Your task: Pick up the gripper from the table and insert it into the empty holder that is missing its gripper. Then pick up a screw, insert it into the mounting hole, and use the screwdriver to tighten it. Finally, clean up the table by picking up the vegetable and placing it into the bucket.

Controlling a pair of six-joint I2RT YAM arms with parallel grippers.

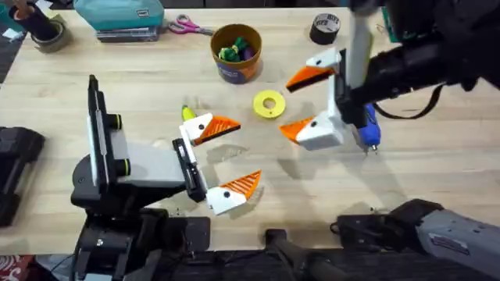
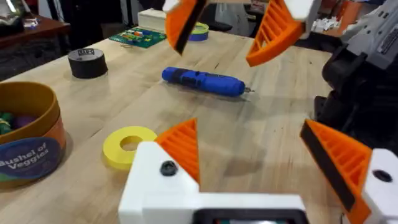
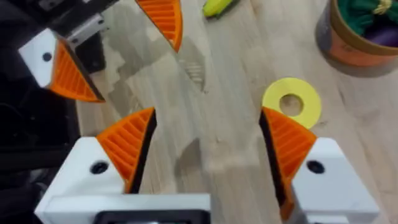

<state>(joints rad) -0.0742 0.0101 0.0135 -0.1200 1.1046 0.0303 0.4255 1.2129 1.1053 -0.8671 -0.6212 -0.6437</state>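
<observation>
Looming large and dark at the upper right of the overhead view: right arm, reaching in over the desk (image 1: 94, 62). Right gripper (image 1: 306, 103) hanging above the desk between the yellow tape ring (image 1: 269, 104) and the screwdriver (image 1: 367, 126), jaws standing wide apart, holding nothing; both white blocks carrying orange ribbed tips.

Sitting lower left of centre: left gripper (image 1: 224, 158), jaws also wide apart and empty, an orange tip showing on each white block. No block without a tip to be told from these views; loose orange tip not made out on the desk either.

Lying flat on the desk at the right, partly under the right arm: screwdriver, bright blue, untouched; in the left wrist view (image 2: 203, 81) resting on its side beyond the yellow ring, metal bit pointing toward the right arm's side.

Lying just beside the upper finger of the left gripper, on its far side: vegetable (image 1: 187, 113), yellow with a green end, on bare wood, still outside the bucket (image 1: 236, 53); also catching the yellow end in the right wrist view (image 3: 219, 6).

Standing upright toward the far edge, behind the tape ring: bucket, orange with a dark blue band, already holding green and purple toy pieces.

Resting further back: black tape roll (image 1: 325, 28), scissors (image 1: 190, 27) with pink handles, teal box (image 1: 121, 16).
</observation>
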